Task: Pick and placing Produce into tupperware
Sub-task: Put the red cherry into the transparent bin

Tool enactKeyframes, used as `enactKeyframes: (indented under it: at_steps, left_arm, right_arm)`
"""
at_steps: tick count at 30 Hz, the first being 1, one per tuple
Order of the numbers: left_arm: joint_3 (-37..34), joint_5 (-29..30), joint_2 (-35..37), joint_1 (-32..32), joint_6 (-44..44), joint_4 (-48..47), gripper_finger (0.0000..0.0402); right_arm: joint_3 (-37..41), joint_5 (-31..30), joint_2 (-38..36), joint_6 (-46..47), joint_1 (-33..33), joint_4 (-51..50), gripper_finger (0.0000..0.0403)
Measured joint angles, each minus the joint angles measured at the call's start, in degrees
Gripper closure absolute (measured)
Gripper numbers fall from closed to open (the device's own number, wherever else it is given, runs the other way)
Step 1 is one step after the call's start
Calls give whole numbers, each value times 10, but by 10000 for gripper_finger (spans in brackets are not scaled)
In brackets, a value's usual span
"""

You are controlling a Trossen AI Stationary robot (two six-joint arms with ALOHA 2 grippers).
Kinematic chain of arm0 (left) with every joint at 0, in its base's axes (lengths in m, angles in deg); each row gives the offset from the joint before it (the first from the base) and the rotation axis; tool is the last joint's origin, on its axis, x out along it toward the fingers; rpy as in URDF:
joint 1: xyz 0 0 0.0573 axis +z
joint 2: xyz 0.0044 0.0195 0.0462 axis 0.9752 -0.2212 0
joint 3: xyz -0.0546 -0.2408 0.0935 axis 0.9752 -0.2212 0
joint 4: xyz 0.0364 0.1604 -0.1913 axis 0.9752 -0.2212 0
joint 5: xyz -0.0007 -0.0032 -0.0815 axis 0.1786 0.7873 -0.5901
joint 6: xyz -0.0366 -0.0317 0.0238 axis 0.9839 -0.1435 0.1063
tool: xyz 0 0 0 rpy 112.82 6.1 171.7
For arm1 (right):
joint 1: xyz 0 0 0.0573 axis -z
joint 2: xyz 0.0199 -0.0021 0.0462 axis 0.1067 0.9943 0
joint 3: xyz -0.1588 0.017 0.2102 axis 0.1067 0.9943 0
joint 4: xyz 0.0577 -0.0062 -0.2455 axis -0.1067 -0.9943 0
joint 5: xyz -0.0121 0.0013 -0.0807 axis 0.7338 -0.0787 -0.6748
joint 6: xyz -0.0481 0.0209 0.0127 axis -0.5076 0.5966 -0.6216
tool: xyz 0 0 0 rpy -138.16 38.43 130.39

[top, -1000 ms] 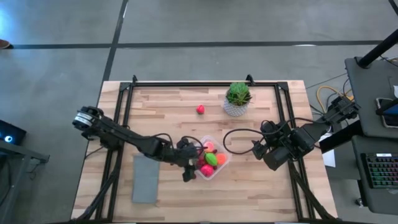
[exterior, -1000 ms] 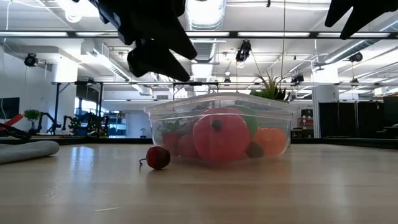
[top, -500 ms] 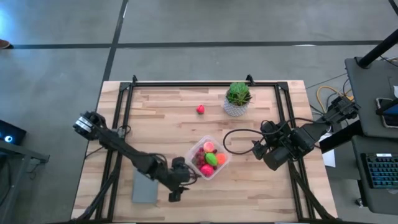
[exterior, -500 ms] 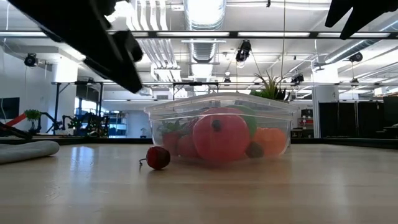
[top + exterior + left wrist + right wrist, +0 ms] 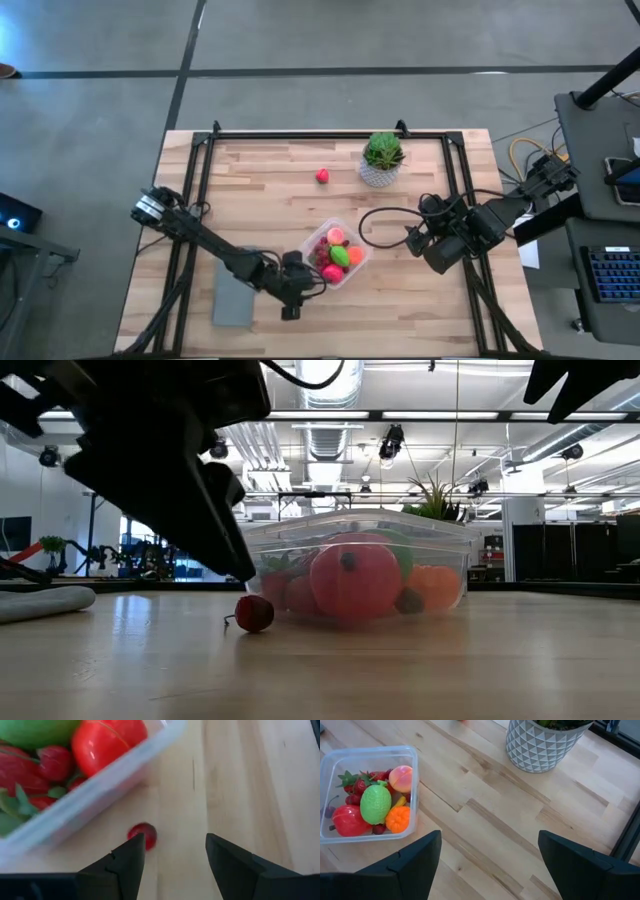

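- The small red cherry [image 5: 142, 835] is a round toy piece with a thin stem. It looks light, hard and smooth, so I judge it likely to roll or squirt out of a pinch.
- The best hold seems to be across its round body, fingers either side at mid-height, not on the stem.
- It lies on the bench [image 5: 280, 180], just outside the clear tupperware [image 5: 350, 275], at about 7 o'clock from the box in the high view. In the low view it sits just beside the box wall.
- The left end effector [image 5: 172, 855] hovers over the cherry with its fingers spread apart and nothing between them. In the left wrist view the cherry lies close to one finger rather than centred in the gap, so I judge a small sideways shift is needed before closing.
- The tupperware already holds a green fruit [image 5: 375, 804], a peach [image 5: 401, 778], an orange piece [image 5: 397, 819], a red tomato [image 5: 350, 820] and strawberries.
- Another red berry [image 5: 322, 176] lies well apart, at about 12 o'clock from the box, near the potted plant [image 5: 382, 160].
- The right end effector [image 5: 487, 865] waits at about 3 o'clock from the box, fingers apart and empty.
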Motion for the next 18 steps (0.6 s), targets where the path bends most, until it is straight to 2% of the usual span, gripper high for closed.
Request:
enactKeyframes:
  at_steps: [4,18]
  left_arm:
    - [-3,28,-1,3,-2,1,208]
    - [-1,8,-19,22,-4,8,208]
  right_arm:
    - [0,0,0,0,0,0,78]
    - [0,-1,0,0,0,-3,78]
